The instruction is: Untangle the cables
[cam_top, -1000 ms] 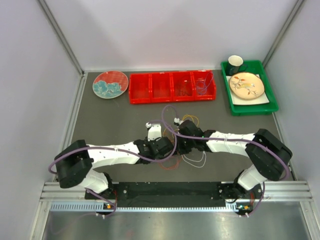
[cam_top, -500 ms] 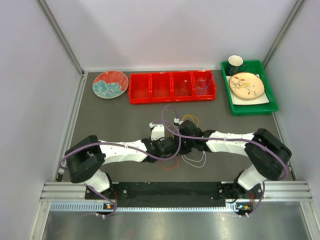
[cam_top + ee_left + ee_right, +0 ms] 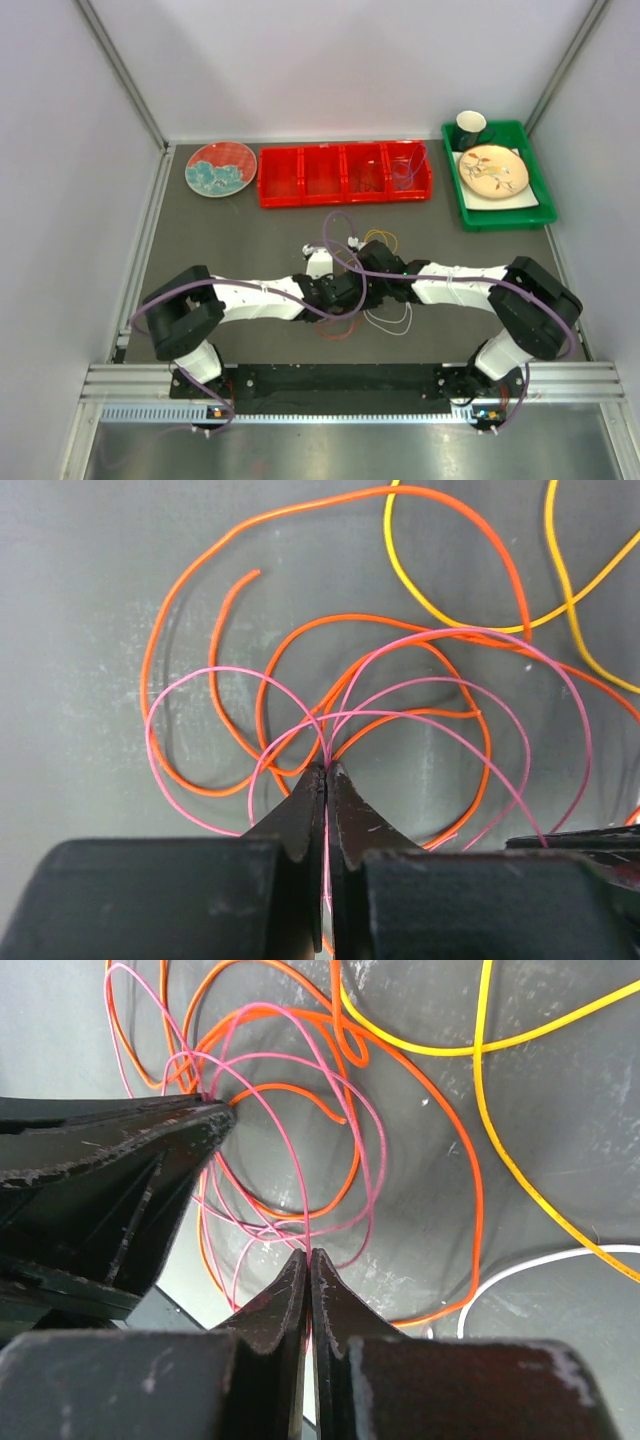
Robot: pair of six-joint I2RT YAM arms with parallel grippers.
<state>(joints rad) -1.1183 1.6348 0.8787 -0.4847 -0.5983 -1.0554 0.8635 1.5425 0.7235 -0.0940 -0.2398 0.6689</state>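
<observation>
The cables lie in a loose tangle on the grey table between the two arms. In the left wrist view a pink cable (image 3: 222,668) loops over an orange cable (image 3: 300,510), with a yellow cable (image 3: 500,630) behind. My left gripper (image 3: 327,768) is shut on the pink cable where its loops cross. My right gripper (image 3: 308,1253) is shut on a strand of the same pink cable (image 3: 381,1140), close beside the left gripper's fingers (image 3: 150,1160). Orange (image 3: 478,1220), yellow (image 3: 480,1060) and white (image 3: 560,1257) cables lie around. From above, both grippers meet over the tangle (image 3: 385,315).
A red divided bin (image 3: 345,175) stands at the back with a purple wire (image 3: 405,170) in its right compartment. A blue patterned plate (image 3: 221,168) lies to its left. At the back right a green tray (image 3: 545,210) holds a cup (image 3: 471,125) and a plate (image 3: 493,170).
My left arm has shifted right towards the tangle and its gripper has closed on the pink cable. The right arm has stayed in place.
</observation>
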